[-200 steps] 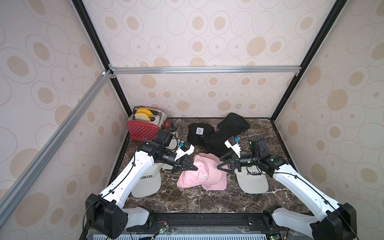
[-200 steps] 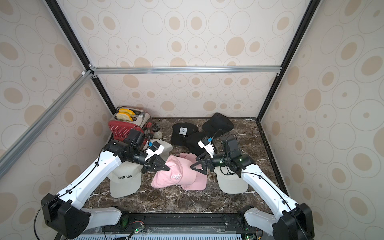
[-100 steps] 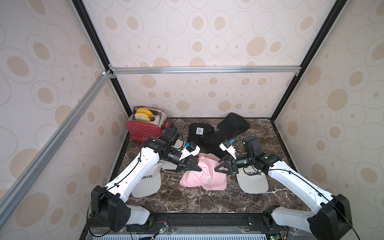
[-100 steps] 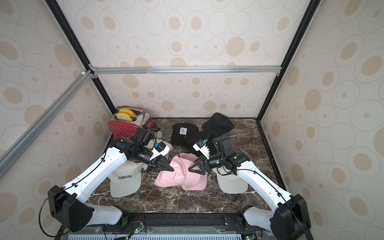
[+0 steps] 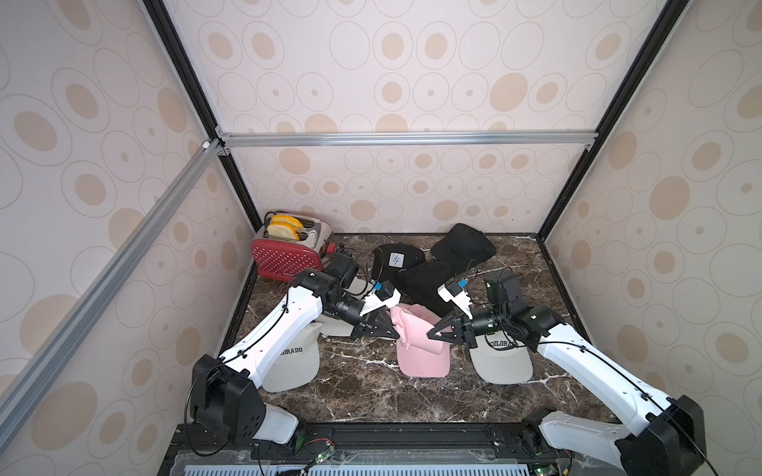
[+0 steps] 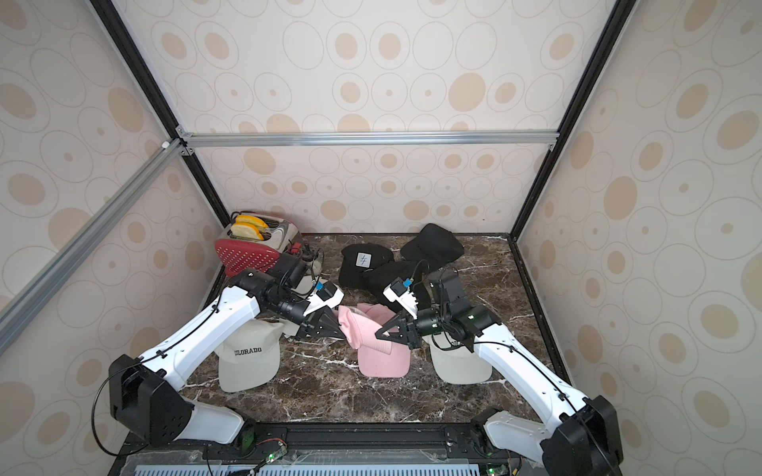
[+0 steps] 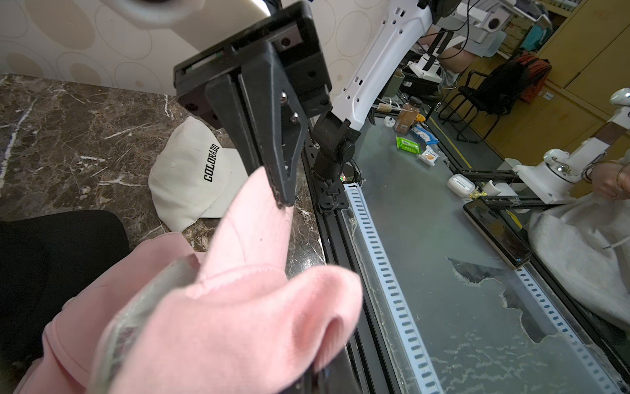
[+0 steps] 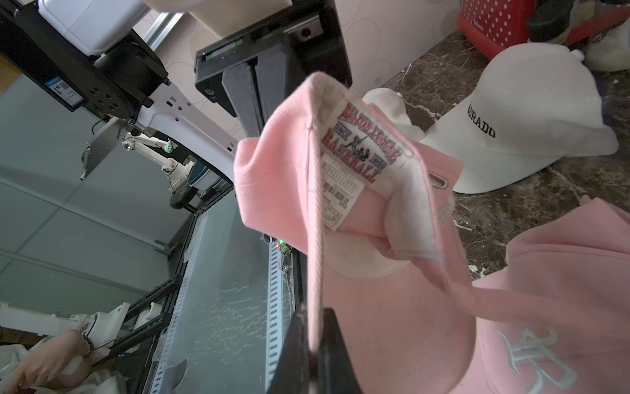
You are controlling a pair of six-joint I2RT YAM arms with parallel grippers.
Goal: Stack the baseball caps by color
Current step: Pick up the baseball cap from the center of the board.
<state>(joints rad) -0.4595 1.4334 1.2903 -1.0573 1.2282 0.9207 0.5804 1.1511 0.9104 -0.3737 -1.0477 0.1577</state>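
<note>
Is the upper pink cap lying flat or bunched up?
Bunched up: left gripper and right gripper pinch the upper pink cap from opposite sides.

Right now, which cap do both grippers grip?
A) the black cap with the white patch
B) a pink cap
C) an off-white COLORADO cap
B: in a top view the left gripper and the right gripper are shut on opposite edges of one pink cap between them.

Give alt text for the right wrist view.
The right gripper is shut on the rim of a pink cap, its inside label reading Major League Baseball; the left gripper holds the far side. A second pink cap and an off-white cap lie on the marble table.
</note>
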